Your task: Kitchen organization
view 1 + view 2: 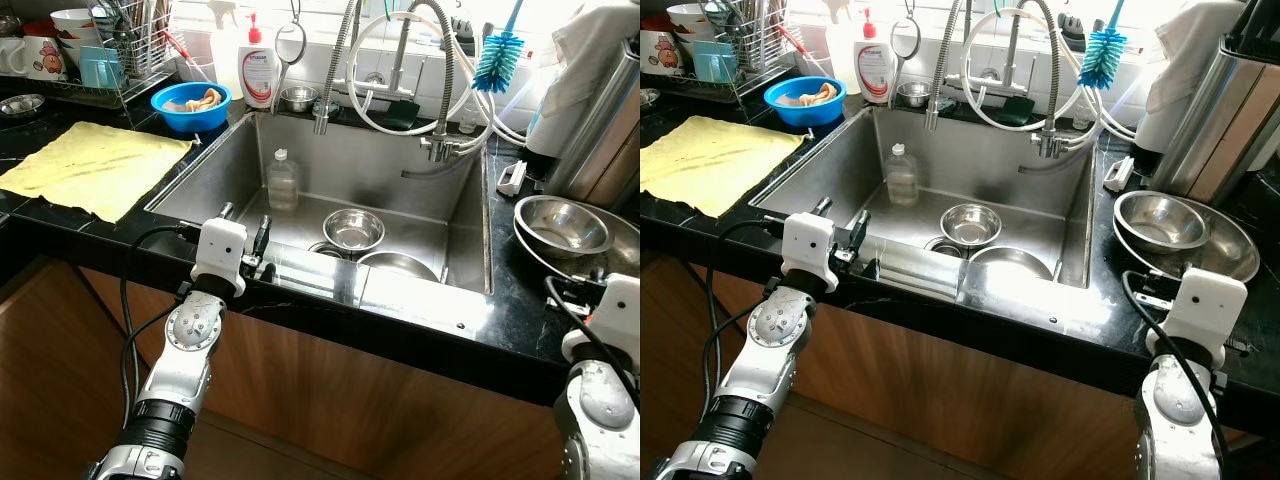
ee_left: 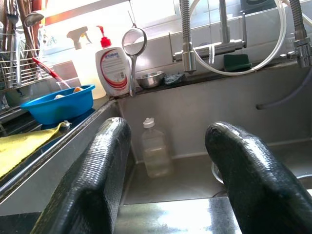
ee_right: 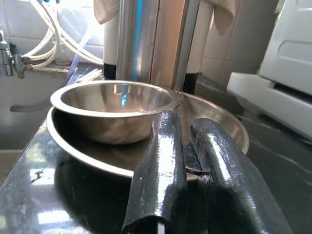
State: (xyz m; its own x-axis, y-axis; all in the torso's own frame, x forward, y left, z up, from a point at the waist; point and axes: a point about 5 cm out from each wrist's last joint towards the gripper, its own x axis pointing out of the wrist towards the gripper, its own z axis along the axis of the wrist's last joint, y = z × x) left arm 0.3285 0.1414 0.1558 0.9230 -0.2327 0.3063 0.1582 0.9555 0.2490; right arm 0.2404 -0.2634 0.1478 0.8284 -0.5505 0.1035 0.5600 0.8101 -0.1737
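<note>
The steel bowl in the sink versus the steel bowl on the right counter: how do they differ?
The bowl in the sink sits alone on the basin floor; the counter bowl is nested inside a wider steel basin. The sink bowl looks smaller. The right pincer is close to the counter bowl. Both are upright, shiny and empty.

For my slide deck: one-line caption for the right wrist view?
Right gripper, fingers nearly shut, at the rim of a wide steel bowl holding a smaller steel bowl.

Home kitchen: steel sink [image 1: 460, 255] (dish rack [image 1: 130, 50] beside)
</note>
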